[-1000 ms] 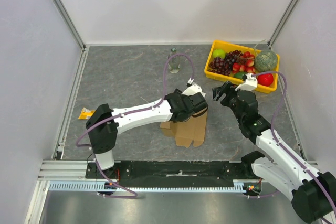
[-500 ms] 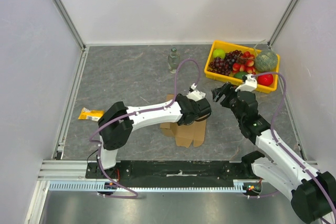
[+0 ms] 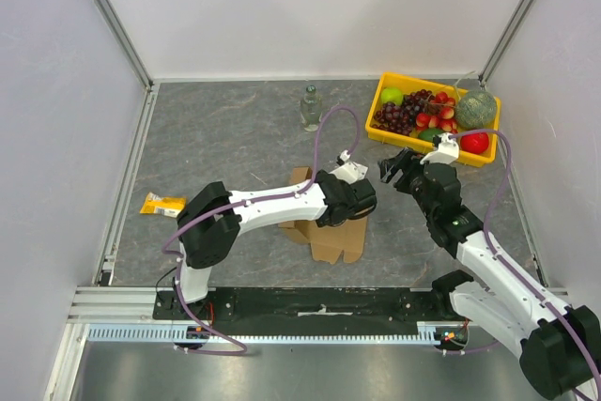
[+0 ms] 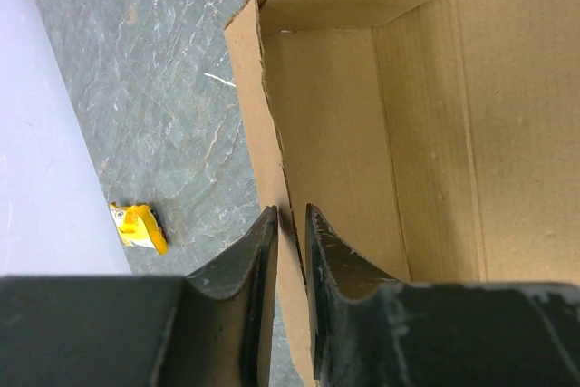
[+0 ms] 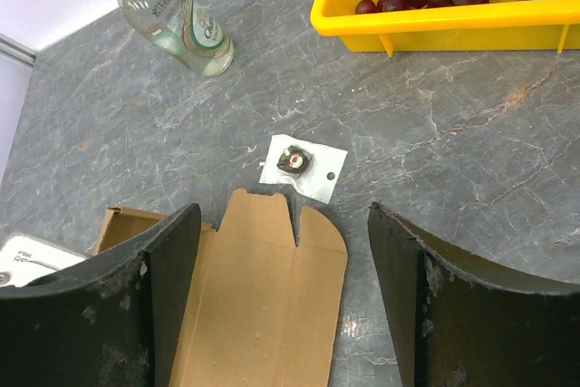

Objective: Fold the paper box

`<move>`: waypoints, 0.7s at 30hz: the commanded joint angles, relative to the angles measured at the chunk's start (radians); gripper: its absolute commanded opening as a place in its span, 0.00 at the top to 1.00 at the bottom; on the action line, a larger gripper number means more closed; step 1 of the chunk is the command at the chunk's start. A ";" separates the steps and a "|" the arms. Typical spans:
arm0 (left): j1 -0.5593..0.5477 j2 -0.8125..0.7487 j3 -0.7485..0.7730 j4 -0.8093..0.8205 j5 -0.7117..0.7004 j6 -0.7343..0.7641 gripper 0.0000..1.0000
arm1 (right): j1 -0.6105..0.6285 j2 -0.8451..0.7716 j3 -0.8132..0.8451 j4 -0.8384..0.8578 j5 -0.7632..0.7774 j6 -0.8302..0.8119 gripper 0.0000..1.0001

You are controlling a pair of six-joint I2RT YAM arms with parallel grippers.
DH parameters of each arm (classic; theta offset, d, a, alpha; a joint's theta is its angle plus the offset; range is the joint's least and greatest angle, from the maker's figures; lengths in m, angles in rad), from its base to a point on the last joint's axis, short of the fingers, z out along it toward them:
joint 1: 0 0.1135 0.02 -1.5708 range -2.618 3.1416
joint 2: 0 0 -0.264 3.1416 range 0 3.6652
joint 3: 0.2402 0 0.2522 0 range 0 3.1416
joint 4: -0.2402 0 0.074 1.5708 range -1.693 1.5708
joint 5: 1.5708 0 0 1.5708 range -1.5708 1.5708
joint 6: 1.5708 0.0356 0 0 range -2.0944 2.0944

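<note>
Straddling the paper box [image 4: 426, 133] wall, left end effector [image 4: 291, 217] pinches it; right end effector [image 5: 283, 215] gapes.

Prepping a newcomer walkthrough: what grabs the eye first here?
The half-formed brown paper box at mid-table stands out first, with the left gripper set close on either side of one raised wall. Next comes the bright yellow fruit tray in the far right corner. The right gripper is open and empty, facing the box's flat flap.

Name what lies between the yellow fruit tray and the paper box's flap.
A small white packet holding something dark lies there, seen in the right wrist view.
</note>
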 commanded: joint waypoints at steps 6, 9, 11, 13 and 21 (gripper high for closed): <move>-0.005 -0.066 -0.142 0.077 -0.047 -0.054 0.82 | -0.005 0.010 0.017 0.032 -0.018 -0.027 0.18; -0.002 -0.116 -0.222 0.165 -0.027 -0.030 0.84 | -0.007 0.030 0.033 0.022 -0.023 -0.050 0.18; -0.002 -0.159 -0.282 0.230 -0.007 -0.010 0.84 | -0.008 0.050 0.042 0.016 -0.029 -0.073 0.18; 0.001 -0.211 -0.342 0.297 0.017 0.004 0.84 | -0.013 0.064 0.054 0.005 -0.027 -0.091 0.18; 0.009 -0.412 -0.547 0.570 0.103 0.077 0.84 | -0.023 0.159 0.144 -0.043 -0.065 -0.220 0.18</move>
